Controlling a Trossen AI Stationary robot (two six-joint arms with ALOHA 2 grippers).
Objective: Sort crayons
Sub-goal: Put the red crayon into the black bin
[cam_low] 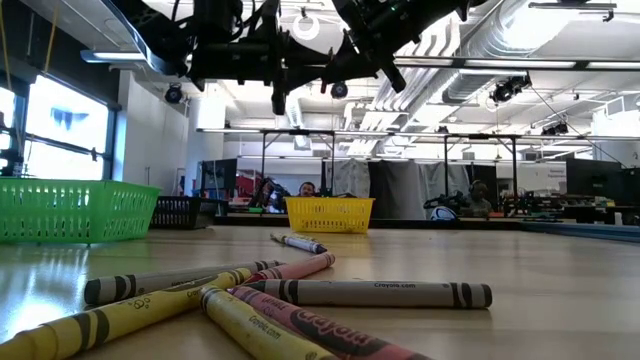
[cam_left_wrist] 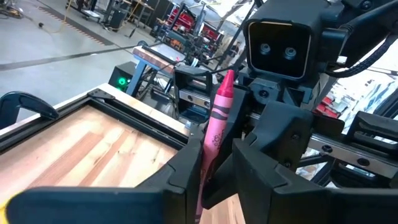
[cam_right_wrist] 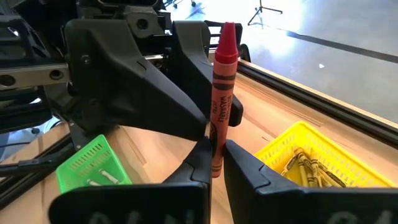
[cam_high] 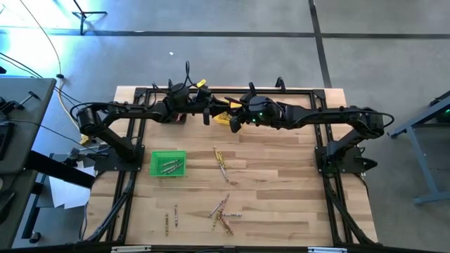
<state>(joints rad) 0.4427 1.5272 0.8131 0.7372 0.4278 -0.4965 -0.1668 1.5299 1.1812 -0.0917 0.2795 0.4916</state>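
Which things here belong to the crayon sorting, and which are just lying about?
Job: red crayon, upright in the right gripper at the table back, left gripper facing it; loose crayons; green bin; yellow bin; black bin.
Lying about: papers beside the table; tripod on the floor.

Open industrial lab: exposed ceiling ducts (cam_low: 520, 40), rows of workbenches (cam_low: 480, 215).

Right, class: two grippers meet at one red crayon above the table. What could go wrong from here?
The red crayon stands upright, pinched low in the right gripper's fingers, with the left gripper crowding it. A mistimed release could drop it, perhaps into the yellow bin of yellow crayons nearby. The two grippers sit very close and might collide.
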